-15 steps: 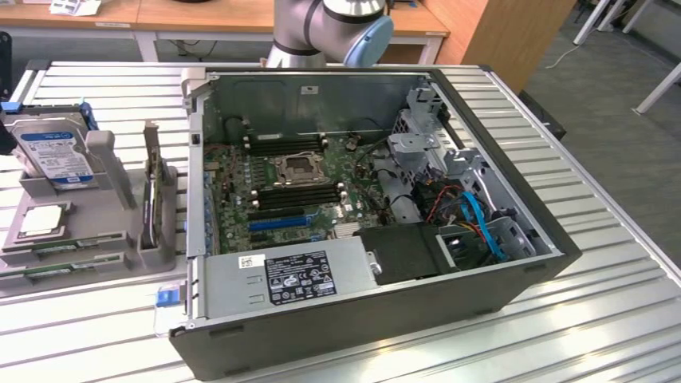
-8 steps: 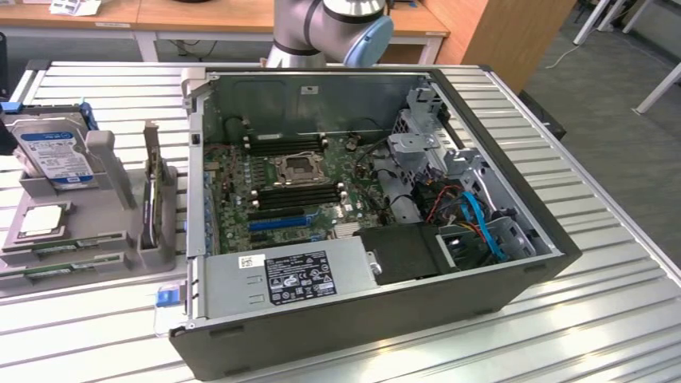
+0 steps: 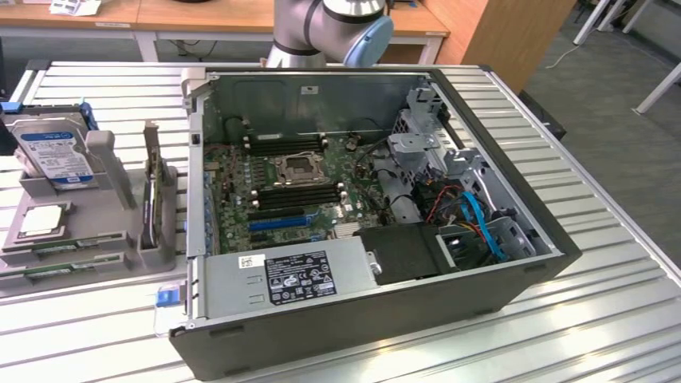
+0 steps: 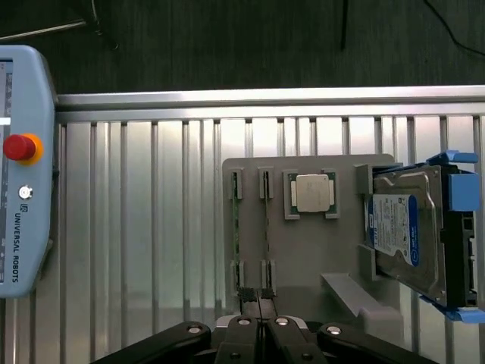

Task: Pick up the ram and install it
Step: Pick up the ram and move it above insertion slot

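Over the gray fixture tray [image 4: 303, 258], your hand [image 4: 258, 303] hangs with its fingers pressed fully together and nothing between them. The closed tips line up with the gap between the ends of two sticks. They do not touch the tray, but hang well above it.

That's the ram: one ram stick [image 4: 236, 227] and the other ram stick [image 4: 266, 227], both thin and green. They stand on edge, side by side, each seated in its own pair of tray clips. Neither is lifted.

Just beside them the square silver processor chip [image 4: 312, 192] lies flat in its pocket. Past that, the hard drive [image 4: 398, 227] with the blue-white label leans in a blue carrier [image 4: 462, 227]. The tray rests on the ribbed metal worktop [image 4: 151, 227], and a teach pendant [image 4: 23, 197] with a red stop button [image 4: 20, 147] lies well apart from it.

From the exterior view, the arm [image 3: 330, 28] rises behind the open computer case [image 3: 319, 343], which lies on its side to the exterior view's right of the tray. Inside it you can see the motherboard [image 3: 229, 171], the processor socket [image 3: 295, 167], dark memory slots [image 3: 298, 193] just beside the socket, and the power supply [image 3: 287, 275].
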